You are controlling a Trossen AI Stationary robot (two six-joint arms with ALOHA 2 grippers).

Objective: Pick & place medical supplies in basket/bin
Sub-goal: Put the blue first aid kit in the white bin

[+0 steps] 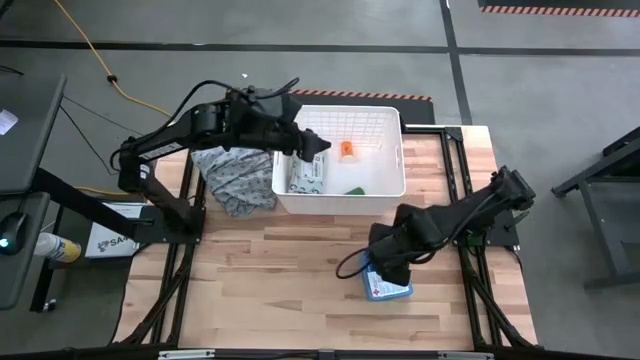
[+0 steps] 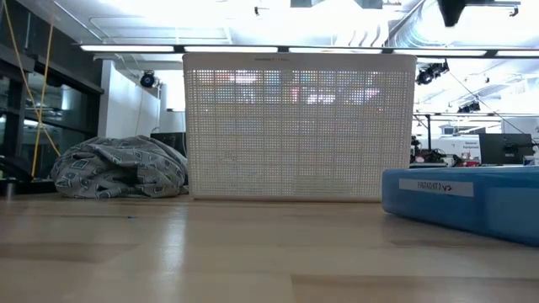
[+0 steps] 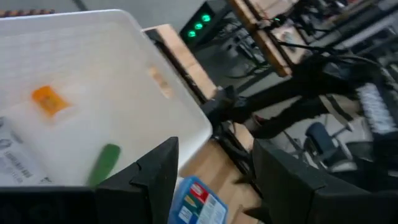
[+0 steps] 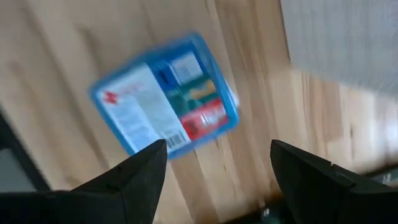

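While the blue box (image 4: 165,93) lies flat on the table (image 1: 280,280) below the right pincer (image 4: 214,165), whose fingers stand wide and empty, it looks stiff, light and smooth-faced; best nipped across its narrow sides. Beyond the pincer stands the basket (image 1: 385,120), holding orange bottle (image 1: 346,149), green tube (image 1: 355,190) and wipes pack (image 1: 303,176). Left pincer (image 3: 214,180) hovers over the basket, wide, empty

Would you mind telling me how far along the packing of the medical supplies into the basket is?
Mostly done: the orange bottle, wipes pack and green tube lie in the white basket. In hand: nothing. The right gripper hovers open above the blue box, which lies on the table; the left gripper is open over the basket. Left: the blue box. I cannot make out a white tube.
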